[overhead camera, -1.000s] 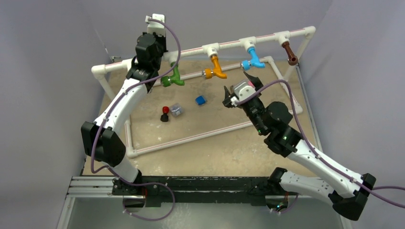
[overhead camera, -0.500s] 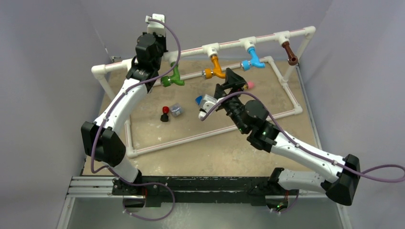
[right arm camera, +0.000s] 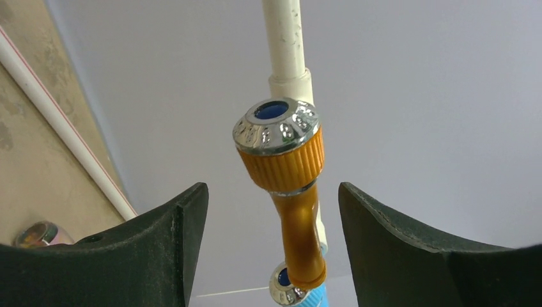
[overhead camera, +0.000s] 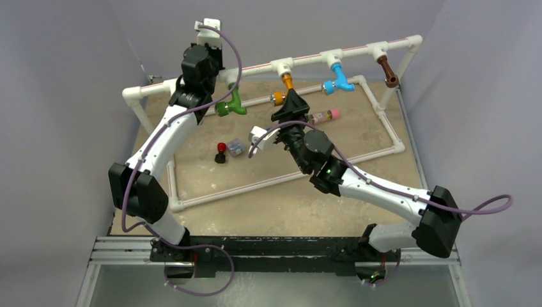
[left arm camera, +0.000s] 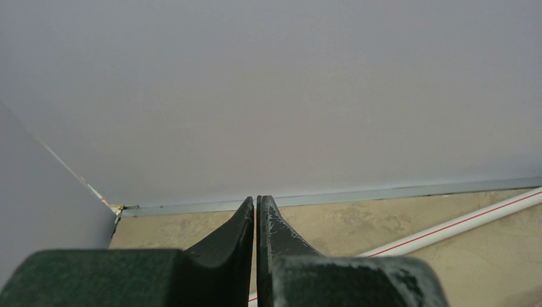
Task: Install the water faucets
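Orange faucet [right arm camera: 281,167] hung on white pipe tee [overhead camera: 282,65] | right pincer [right arm camera: 273,189] spread either side of its stem, not touching, probably lined up to grip and turn it | left pincer [left arm camera: 256,206] pressed together, empty, held aside

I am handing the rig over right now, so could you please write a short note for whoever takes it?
Left gripper: shut, empty, raised by the white pipe rail, left part.
Right gripper: open, fingers either side of the orange faucet, not touching it.
Green faucet, blue faucet and brown faucet hang from the rail, like the orange.
Done: all four look mounted. Left: perhaps tightening the orange one; seating cannot be judged.
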